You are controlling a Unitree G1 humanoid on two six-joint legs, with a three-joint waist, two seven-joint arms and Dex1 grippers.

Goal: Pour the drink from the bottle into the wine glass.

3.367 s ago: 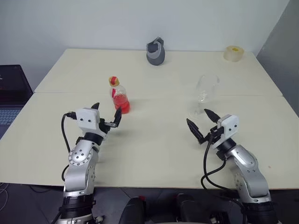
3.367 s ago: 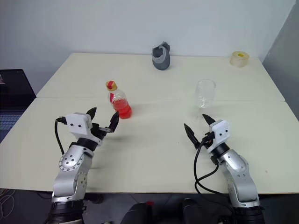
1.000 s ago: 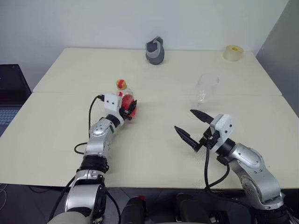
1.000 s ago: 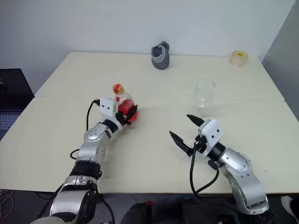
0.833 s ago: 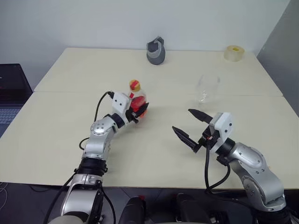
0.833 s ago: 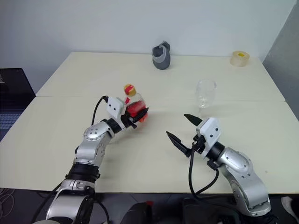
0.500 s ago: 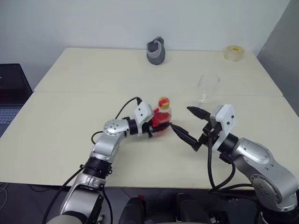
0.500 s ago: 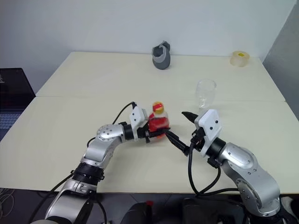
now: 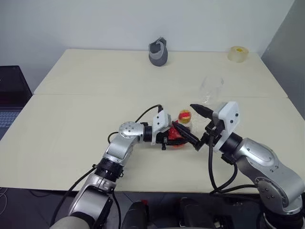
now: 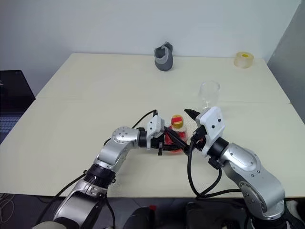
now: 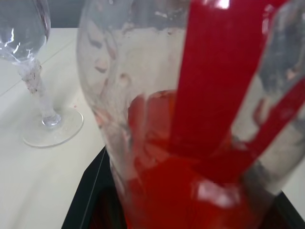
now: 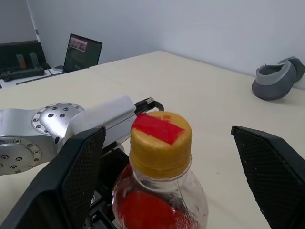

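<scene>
Bottle (image 9: 182, 128) carried rightward by left tool (image 9: 177, 136), nearer wine glass (image 9: 210, 90)

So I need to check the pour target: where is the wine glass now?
In the head views the wine glass stands upright on the table's right half, just beyond the open right gripper and the capped bottle.

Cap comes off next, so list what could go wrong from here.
1. The right gripper has its jaws wide open either side of the cap; closing off-centre could twist the bottle in the left gripper.
2. The glass stands close behind; a swing could topple it.
3. The drink could slosh out.
</scene>
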